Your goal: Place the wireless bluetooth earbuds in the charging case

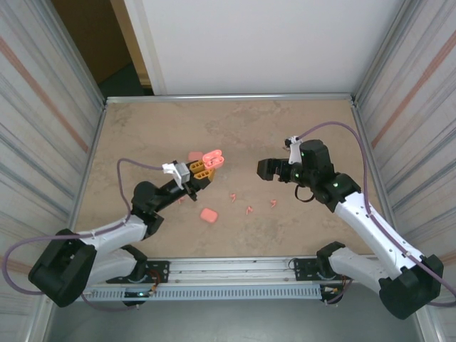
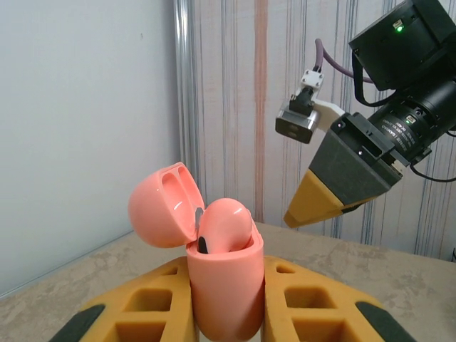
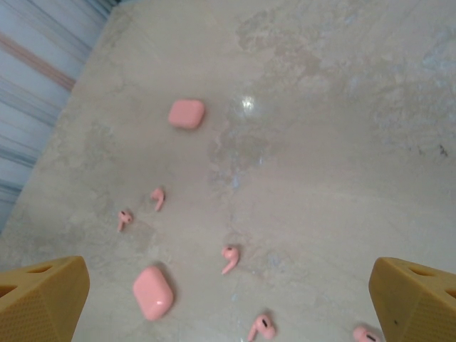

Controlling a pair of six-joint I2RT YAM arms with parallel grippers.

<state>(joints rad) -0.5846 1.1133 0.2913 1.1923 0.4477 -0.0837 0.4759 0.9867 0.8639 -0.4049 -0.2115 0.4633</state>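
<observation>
Left gripper (image 2: 224,313) first: its yellow fingers (image 2: 142,313) are pressed tight on the charging case (image 2: 224,281), holding it upright off the table with the lid (image 2: 162,206) flipped back and the mouth facing up. There's a rounded pink lump with a dark spot at that mouth. It's an earbud already seated.

Across from it hangs the right gripper (image 1: 265,169), jaws spread wide, nothing between them, tips aimed toward the held case.

Now look below: the other earbuds (image 3: 229,258) lie loose on the table (image 3: 342,142), scattered in a band between the two arms, nearer the bases than either gripper. In the right wrist view the closest one sits in the middle of the gap between the fingers. Its stem slants across the line the jaws would close along, so I'd reckon a small wrist turn is wanted before any pinch.

The right arm is free and nearer; the left is busy holding the case.

A closed case (image 3: 152,292) lies near that earbud, on the side of one finger, so watch it. A second closed case (image 3: 187,113) is well apart. There's bare tabletop all round and the walls are far off, so plenty of room to come down and carry across.
</observation>
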